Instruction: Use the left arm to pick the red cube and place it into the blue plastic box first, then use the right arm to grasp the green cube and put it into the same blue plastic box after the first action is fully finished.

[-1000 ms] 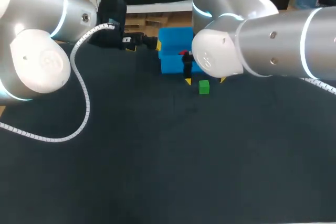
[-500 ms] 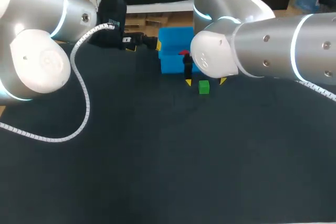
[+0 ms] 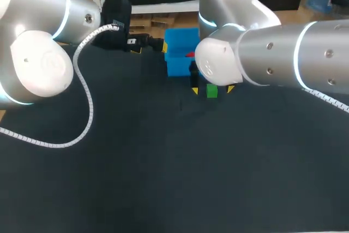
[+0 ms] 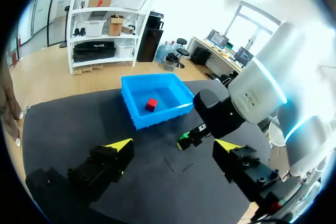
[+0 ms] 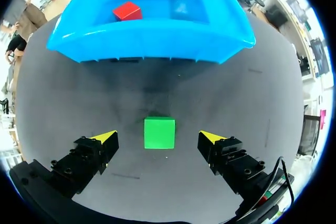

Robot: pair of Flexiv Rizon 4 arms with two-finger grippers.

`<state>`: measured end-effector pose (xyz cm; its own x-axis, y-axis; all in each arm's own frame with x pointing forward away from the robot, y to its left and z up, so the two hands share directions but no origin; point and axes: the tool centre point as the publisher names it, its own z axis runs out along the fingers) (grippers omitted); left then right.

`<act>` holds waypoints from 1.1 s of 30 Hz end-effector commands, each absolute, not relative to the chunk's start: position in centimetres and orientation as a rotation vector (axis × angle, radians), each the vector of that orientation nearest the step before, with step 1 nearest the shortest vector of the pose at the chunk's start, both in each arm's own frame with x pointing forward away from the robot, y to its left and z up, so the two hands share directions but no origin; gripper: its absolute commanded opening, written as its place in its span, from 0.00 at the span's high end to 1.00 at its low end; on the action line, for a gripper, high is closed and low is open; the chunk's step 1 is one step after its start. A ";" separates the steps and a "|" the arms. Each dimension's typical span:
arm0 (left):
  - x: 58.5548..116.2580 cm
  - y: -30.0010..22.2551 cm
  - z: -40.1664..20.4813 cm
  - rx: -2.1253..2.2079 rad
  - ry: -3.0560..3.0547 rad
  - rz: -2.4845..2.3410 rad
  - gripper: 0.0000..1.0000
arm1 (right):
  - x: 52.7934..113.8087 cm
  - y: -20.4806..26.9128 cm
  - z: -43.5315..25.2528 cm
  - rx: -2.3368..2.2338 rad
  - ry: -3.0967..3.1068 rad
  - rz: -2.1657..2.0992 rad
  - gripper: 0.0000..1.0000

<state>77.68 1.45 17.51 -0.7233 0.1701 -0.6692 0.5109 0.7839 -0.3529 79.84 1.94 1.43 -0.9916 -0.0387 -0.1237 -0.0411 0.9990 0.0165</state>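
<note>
Green cube (image 5: 159, 133) between right end effector (image 5: 158, 136) tips (image 5: 106, 137), red cube (image 5: 127, 10) boxed

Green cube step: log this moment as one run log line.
phase: second pick | red cube: in blue box | green cube: on table between open right tool fingers, not touched | left tool: open, empty

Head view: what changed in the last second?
The right gripper eased lower and slightly leftward, so its yellow tips now sit level with the green cube, one on each side, open and not touching it. The green cube, the blue plastic box, the red cube inside it and the left gripper stayed put.
</note>
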 end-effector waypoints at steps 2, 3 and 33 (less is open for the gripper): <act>77.6 1.6 17.5 0.507 2.331 -0.710 0.00 | 80.2 2.0 0.9 -0.046 3.019 0.031 0.00; 77.6 1.6 17.5 0.507 2.331 -0.710 0.00 | 80.2 2.0 0.9 -0.037 3.015 0.044 0.00; 77.6 1.6 17.5 0.507 2.331 -0.710 0.00 | 80.6 2.1 -0.8 0.013 3.007 0.074 1.00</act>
<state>77.68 1.45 17.51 -0.7233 0.1702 -0.6692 0.5109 0.7839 -0.3529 80.61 2.10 -0.59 -0.9915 0.0103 -0.1294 0.0039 0.9988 0.0491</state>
